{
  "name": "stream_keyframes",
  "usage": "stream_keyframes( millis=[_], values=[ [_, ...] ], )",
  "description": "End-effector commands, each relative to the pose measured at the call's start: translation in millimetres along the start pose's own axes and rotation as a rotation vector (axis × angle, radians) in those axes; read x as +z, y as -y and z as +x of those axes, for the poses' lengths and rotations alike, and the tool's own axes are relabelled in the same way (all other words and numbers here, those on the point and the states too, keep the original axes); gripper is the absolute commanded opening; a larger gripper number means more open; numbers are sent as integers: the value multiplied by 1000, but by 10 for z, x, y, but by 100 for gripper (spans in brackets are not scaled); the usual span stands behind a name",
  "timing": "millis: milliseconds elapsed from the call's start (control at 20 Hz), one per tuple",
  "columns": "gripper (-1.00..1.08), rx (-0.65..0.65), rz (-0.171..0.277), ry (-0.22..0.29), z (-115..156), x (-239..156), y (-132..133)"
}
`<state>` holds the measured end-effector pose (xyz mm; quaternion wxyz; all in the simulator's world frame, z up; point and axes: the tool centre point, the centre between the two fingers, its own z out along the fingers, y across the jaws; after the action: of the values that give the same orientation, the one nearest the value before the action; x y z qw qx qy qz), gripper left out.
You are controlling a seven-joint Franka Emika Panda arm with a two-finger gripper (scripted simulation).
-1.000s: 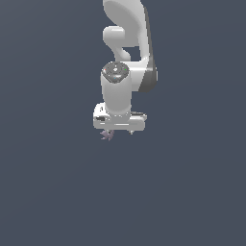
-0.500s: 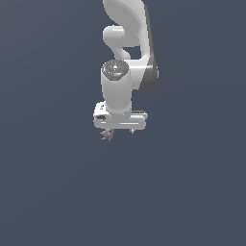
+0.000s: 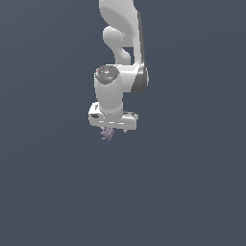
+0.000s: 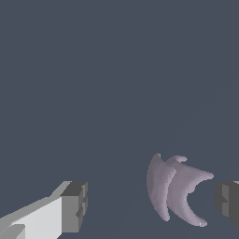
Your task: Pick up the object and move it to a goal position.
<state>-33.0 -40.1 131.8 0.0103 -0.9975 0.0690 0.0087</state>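
Note:
The object (image 3: 106, 135) is a small mauve-purple spiky lump right under the white gripper (image 3: 112, 130) in the exterior view. In the wrist view the object (image 4: 175, 189) shows as curved, pointed blades between the two fingers. It sits close to one dark fingertip (image 4: 228, 203), and a clear gap separates it from the other fingertip (image 4: 74, 205). The gripper (image 4: 151, 205) stands wide open around the object. I cannot tell whether the near fingertip touches it.
Only a flat, plain dark grey-blue ground (image 3: 192, 192) shows around the arm in both views. The white arm (image 3: 120, 43) rises to the exterior view's top edge.
The gripper and wrist have shifted slightly toward the exterior view's left. The object stays at about the same place under the gripper.

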Motion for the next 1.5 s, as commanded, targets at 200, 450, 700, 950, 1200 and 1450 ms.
stream_keyframes(
  millis=[200, 450, 700, 950, 1200, 1450],
  values=[
    [100, 79, -11, -12, -250, 262, -332],
    [100, 115, -16, -18, -379, 372, -477],
    [100, 127, -18, -20, -424, 407, -524],
    [100, 125, -18, -19, -417, 456, -517],
    [100, 126, -18, -19, -425, 668, -526],
    [100, 127, -18, -20, -424, 864, -532]
  ],
)
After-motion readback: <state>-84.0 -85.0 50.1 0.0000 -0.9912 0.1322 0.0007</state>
